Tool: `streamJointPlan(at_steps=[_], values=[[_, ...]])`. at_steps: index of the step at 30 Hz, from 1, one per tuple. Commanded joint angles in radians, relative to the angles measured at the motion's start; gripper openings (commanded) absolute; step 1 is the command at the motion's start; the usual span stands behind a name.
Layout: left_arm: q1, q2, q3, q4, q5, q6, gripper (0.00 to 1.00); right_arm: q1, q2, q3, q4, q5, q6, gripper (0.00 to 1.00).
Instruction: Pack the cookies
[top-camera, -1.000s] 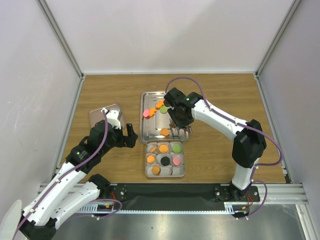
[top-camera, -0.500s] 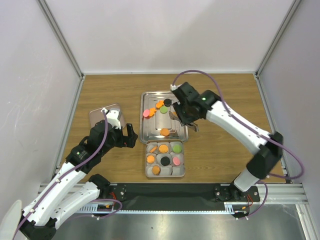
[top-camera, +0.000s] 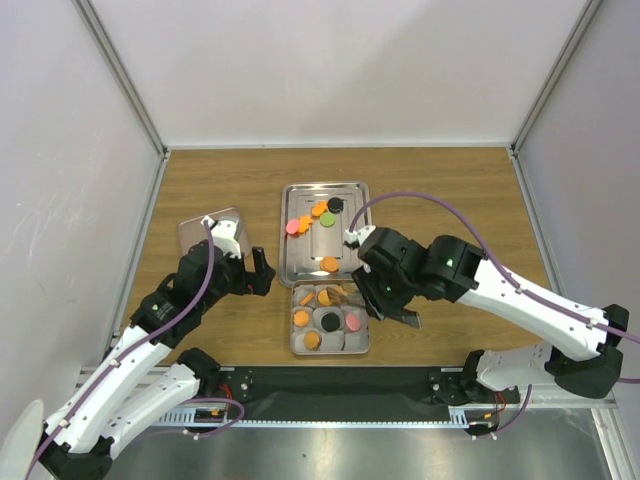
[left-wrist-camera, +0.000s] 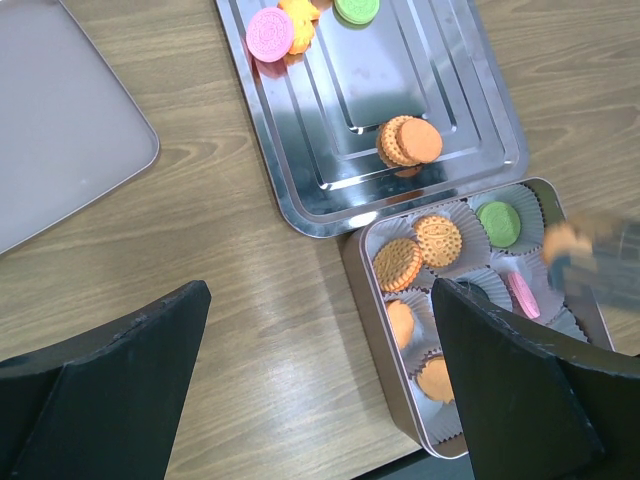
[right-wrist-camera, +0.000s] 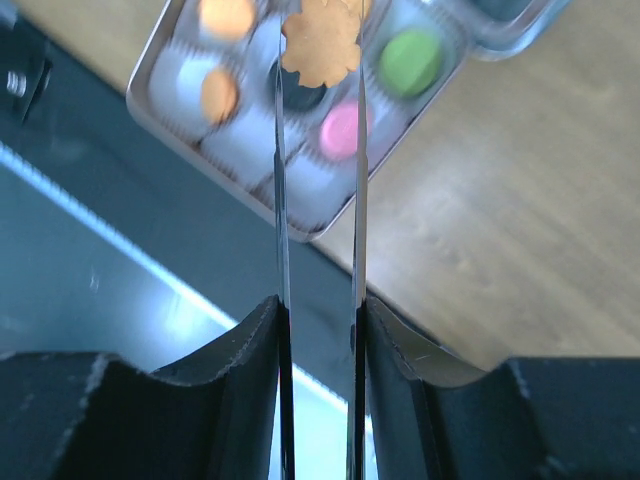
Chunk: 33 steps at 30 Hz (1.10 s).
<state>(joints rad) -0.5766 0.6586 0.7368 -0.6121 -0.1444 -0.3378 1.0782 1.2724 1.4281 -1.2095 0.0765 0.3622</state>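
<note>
Pinching an orange scallop-edged cookie (right-wrist-camera: 322, 35) flat between its two thin fingers, the right gripper (right-wrist-camera: 320, 50) hangs over the silver rectangular tin (top-camera: 330, 353) at the near edge of the wooden table (top-camera: 450, 190); from the left wrist it shows only as a blur above the tin's right side. Pale paper cups (left-wrist-camera: 470, 215) line the tin, and they hold four orange cookies (left-wrist-camera: 438, 240), a green cookie (left-wrist-camera: 498, 222), a pink cookie (left-wrist-camera: 520, 295) tilted in its cup and, seen from overhead, a black cookie (top-camera: 328, 321) in the middle. To the left of the tin the left gripper (top-camera: 250, 270) hovers above bare wood, its broad black fingers (left-wrist-camera: 110, 390) spread wide apart with nothing between them. Just beyond the tin, close against its far edge, lies a shiny ribbed steel tray (left-wrist-camera: 400, 70) with a stacked pair of orange cookies (top-camera: 329, 264) near its front edge. At the tray's far end sits a loose cluster: a pink disc (top-camera: 292, 227), two orange flower-shaped cookies, a green disc (top-camera: 327, 219) and a black disc (top-camera: 336, 204), close together and partly overlapping. Off to the left of the tray a grey lid with rounded corners (top-camera: 205, 232) lies flat on the table, just beyond the left arm's wrist
</note>
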Motion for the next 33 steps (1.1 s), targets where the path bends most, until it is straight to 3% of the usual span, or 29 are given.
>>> streamJointPlan(at_steps=[1, 17, 33], values=[[0.006, -0.007, 0.012, 0.031, 0.019, 0.013, 1.00, 0.054, -0.053, -0.009, -0.033, -0.023, 0.073, 0.34], [0.004, -0.014, 0.010, 0.029, 0.006, 0.011, 1.00, 0.140, -0.025, -0.090, 0.011, -0.150, 0.099, 0.35], [0.004, -0.014, 0.010, 0.031, 0.011, 0.011, 1.00, 0.152, 0.018, -0.135, 0.053, -0.167, 0.103, 0.36]])
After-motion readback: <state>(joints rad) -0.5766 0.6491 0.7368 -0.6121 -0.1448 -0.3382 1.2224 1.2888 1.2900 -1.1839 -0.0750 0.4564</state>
